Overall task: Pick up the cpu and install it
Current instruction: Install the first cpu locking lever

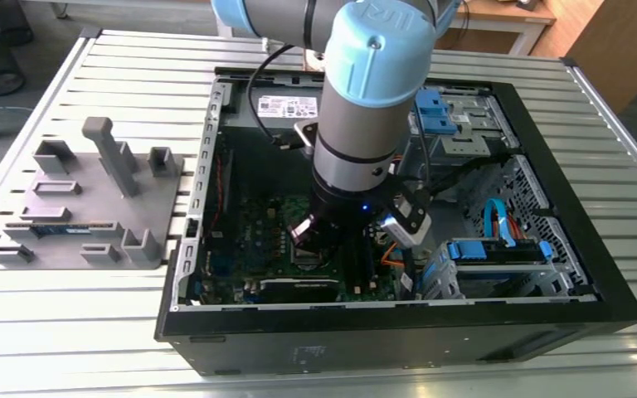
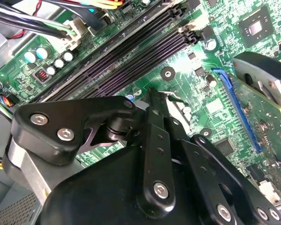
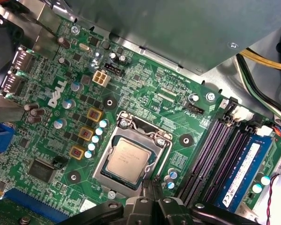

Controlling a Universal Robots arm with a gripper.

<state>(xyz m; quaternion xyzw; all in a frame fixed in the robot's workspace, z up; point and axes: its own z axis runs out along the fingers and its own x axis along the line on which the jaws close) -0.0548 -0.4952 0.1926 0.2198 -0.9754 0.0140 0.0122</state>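
The arm [image 1: 368, 108] is reaching straight down into the open case [image 1: 562, 274], which is lying on its side on the slatted table [image 1: 97, 323], and the room in there is looking tight: the case's metal walls are standing all around, a blue-clipped drive cage [image 1: 496, 253] is sitting toward the exterior view's right of the wrist, and cables [image 1: 496, 217] are curling just beside it. Out on the table, toward the exterior view's left, the grey holder [image 1: 86, 203] is standing well apart from the case. In the first wrist view the motherboard [image 3: 145, 89] is spreading out flat, with a grey metal box [image 3: 187, 28] overhanging one edge, dark memory slots [image 3: 215, 150] running along one side of the socket [image 3: 131, 157], and a blue memory stick [image 3: 243, 173] already sitting in the outermost slot. The cpu [image 3: 127, 158] is lying flat inside the socket, silver top up, framed by the metal bracket, and it is looking seated there. The gripper [image 3: 152, 185] is hanging just off the socket's edge, its thin finger [image 3: 154, 192] pointing toward the bracket's rim and holding nothing; the cpu is sitting close by but apart from it. In the second wrist view the black linkages are crowding the foreground and the fingers [image 2: 157, 112] are appearing drawn close together, a narrow set, above the green board [image 2: 215, 42].
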